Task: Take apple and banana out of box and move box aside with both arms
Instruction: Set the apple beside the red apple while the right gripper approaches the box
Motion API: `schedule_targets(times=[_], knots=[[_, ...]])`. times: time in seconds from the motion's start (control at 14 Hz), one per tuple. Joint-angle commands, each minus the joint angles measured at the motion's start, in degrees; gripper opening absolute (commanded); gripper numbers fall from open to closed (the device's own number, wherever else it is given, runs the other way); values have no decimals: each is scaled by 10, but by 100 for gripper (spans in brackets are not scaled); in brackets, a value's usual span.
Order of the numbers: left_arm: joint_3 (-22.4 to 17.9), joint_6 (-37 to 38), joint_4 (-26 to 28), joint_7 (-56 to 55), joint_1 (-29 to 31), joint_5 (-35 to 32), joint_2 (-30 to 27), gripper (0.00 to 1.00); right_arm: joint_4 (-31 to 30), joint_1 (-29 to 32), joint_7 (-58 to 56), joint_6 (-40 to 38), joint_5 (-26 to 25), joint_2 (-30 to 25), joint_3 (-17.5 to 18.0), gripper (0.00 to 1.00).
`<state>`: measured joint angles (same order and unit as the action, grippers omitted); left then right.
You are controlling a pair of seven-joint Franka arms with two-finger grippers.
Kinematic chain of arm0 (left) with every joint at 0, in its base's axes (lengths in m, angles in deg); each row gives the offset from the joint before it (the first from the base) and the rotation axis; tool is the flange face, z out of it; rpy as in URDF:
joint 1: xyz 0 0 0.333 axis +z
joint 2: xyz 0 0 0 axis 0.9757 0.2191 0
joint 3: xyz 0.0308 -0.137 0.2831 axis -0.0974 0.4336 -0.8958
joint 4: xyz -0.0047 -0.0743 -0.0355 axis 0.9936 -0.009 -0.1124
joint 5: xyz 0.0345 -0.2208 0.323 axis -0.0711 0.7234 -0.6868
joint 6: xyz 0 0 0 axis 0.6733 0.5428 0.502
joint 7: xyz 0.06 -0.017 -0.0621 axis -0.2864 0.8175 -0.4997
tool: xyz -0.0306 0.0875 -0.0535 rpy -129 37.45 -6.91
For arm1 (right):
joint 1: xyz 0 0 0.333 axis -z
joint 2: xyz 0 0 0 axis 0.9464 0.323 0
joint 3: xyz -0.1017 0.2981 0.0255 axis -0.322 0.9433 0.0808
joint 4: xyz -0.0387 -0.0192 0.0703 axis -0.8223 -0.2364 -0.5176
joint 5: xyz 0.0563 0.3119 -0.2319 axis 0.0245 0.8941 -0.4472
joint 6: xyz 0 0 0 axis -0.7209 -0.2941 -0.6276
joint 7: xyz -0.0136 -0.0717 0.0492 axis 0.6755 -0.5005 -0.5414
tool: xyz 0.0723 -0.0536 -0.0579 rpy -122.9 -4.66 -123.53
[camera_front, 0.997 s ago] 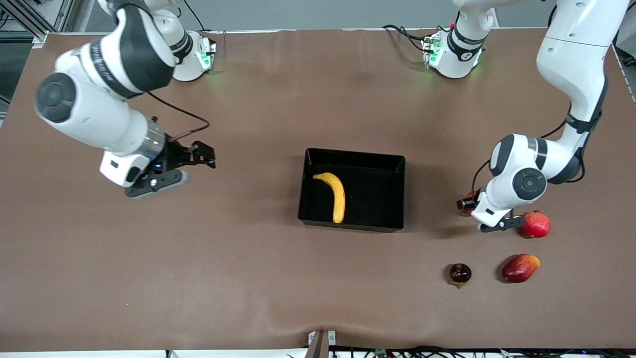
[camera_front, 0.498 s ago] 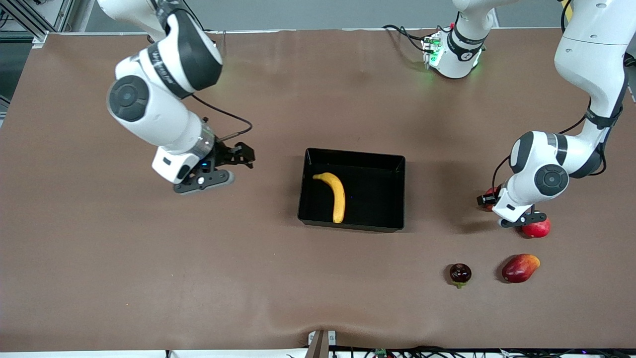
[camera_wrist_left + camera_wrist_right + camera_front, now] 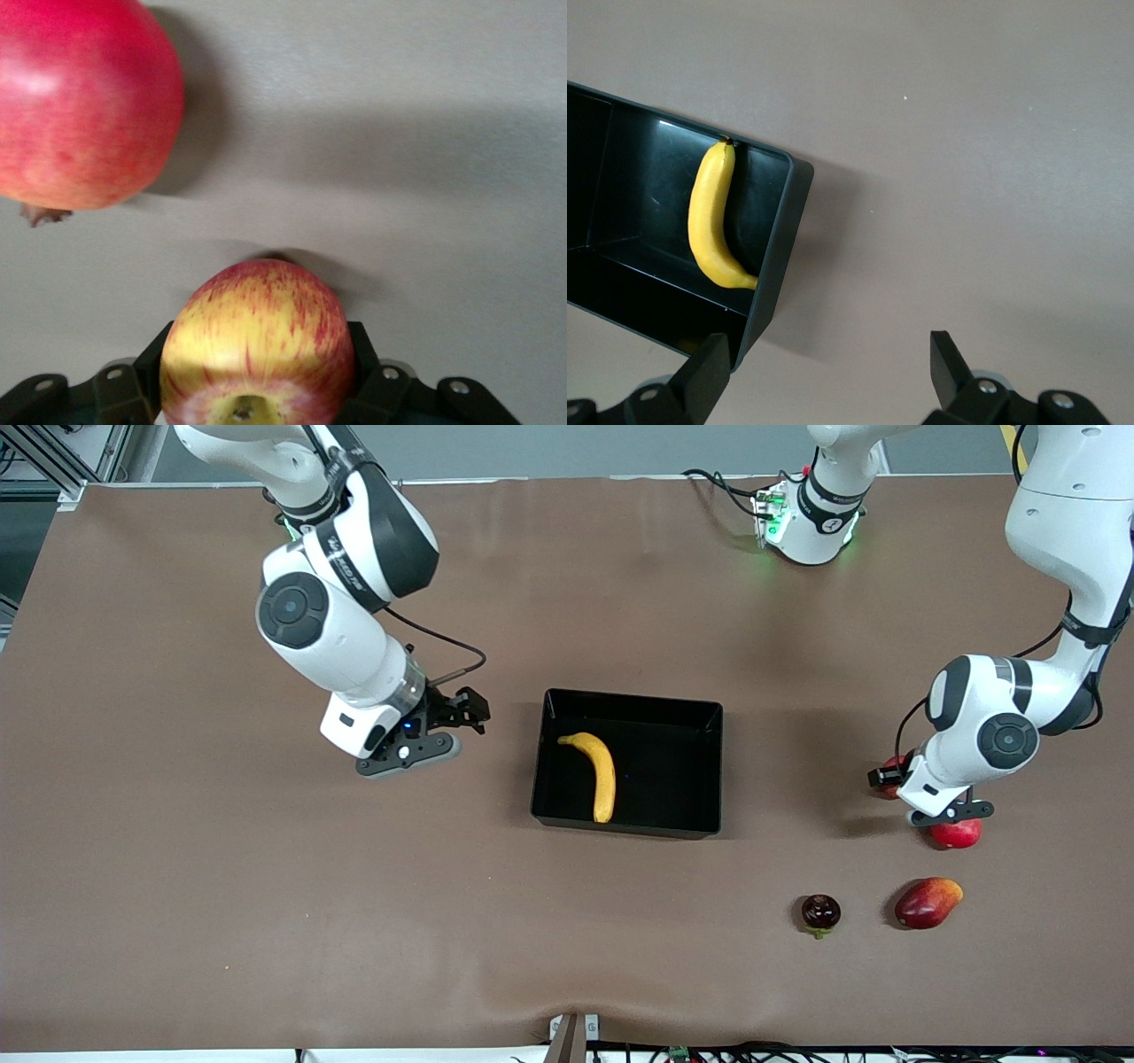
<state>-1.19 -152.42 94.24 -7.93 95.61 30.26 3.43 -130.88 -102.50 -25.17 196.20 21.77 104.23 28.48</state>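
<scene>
The small red apple with yellow streaks (image 3: 257, 341) sits between the black fingers (image 3: 361, 359) of my left gripper (image 3: 886, 776), which is shut on it. In the front view only a bit of the apple (image 3: 895, 764) shows, low over the table beside the pomegranate. The yellow banana (image 3: 600, 772) lies in the black box (image 3: 629, 705) at mid-table. My right gripper (image 3: 469, 710) hangs open and empty just off the box's wall at the right arm's end. In the right wrist view the box wall (image 3: 780, 248) and the banana (image 3: 713, 221) lie just ahead of the right gripper (image 3: 830, 367).
A plain red pomegranate (image 3: 957, 833) lies partly under the left wrist, and it also shows in the left wrist view (image 3: 80, 106). Nearer the front camera lie a red-yellow oval fruit (image 3: 928, 902) and a small dark maroon fruit (image 3: 820, 912).
The right arm has swung in from its end of the table to just beside the box. The left gripper, still holding the apple, has shifted away from the box toward the pomegranate.
</scene>
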Motion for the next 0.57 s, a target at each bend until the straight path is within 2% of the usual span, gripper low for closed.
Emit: schedule_targets(times=[0.0, 0.28, 0.5], knots=[[10, -4, 16, -5, 8, -5, -26, 100, 30, -16, 9, 2, 9, 27, -7, 100], [73, 32, 5, -35, 8, 9, -77, 100, 49, -24, 20, 2, 9, 50, -8, 100], [150, 142, -78, -91, 2, 98, -78, 100, 51, -23, 20, 1, 8, 57, -8, 100]])
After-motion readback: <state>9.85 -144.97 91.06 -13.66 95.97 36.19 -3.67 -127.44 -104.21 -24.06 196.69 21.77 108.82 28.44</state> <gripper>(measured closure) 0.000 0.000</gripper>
